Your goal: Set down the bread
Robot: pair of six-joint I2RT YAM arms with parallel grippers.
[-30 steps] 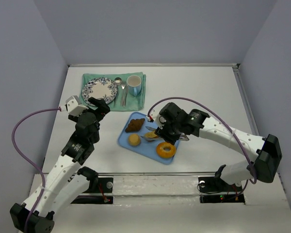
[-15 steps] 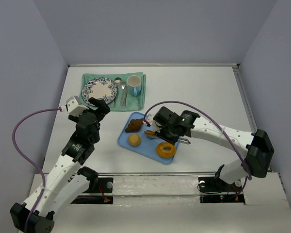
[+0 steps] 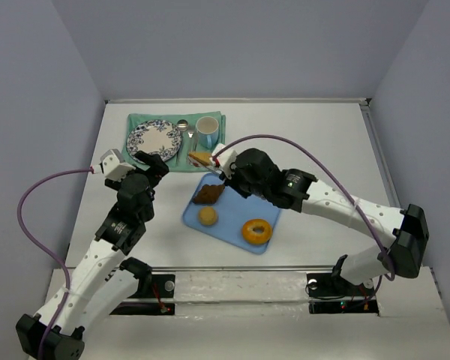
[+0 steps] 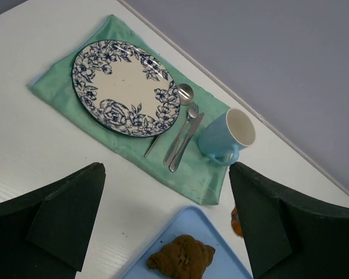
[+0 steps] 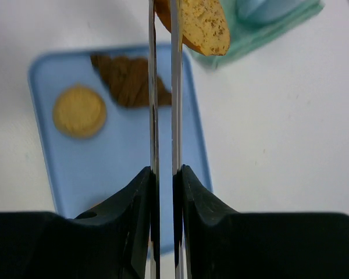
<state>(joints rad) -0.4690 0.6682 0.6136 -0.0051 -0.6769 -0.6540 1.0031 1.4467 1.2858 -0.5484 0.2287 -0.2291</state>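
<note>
Right now my right gripper (image 5: 163, 177) is squeezed tight on a pair of thin metal tongs (image 5: 175, 104). Their two blades run almost together up the middle of the wrist view. At the blade tips, at the top edge of that frame, the oblong roll (image 5: 200, 26) is pinched, its golden-brown crust and paler speckled face showing. From overhead the roll sits above centre and a little to the left. It is off the blue tray (image 3: 232, 225) and over the lower right part of the green cloth (image 3: 139, 120), just below the light blue cup (image 3: 207, 131).

The round bun (image 3: 207, 216) lies on the tray, in its left half. The dark croissant-like pastry (image 3: 208, 193) is just above it in the frame, and the orange-glazed donut (image 3: 256, 231) is towards the tray's lower right corner.

On the cloth, the blue-flowered plate (image 4: 123, 87) takes the left side. The cutlery (image 4: 183, 136) lies between plate and cup.

My left gripper (image 4: 166, 221) hovers over the white table (image 3: 315, 142) at centre left of the overhead view, near the plate's lower edge. Its jaws are spread wide, with nothing between them.
</note>
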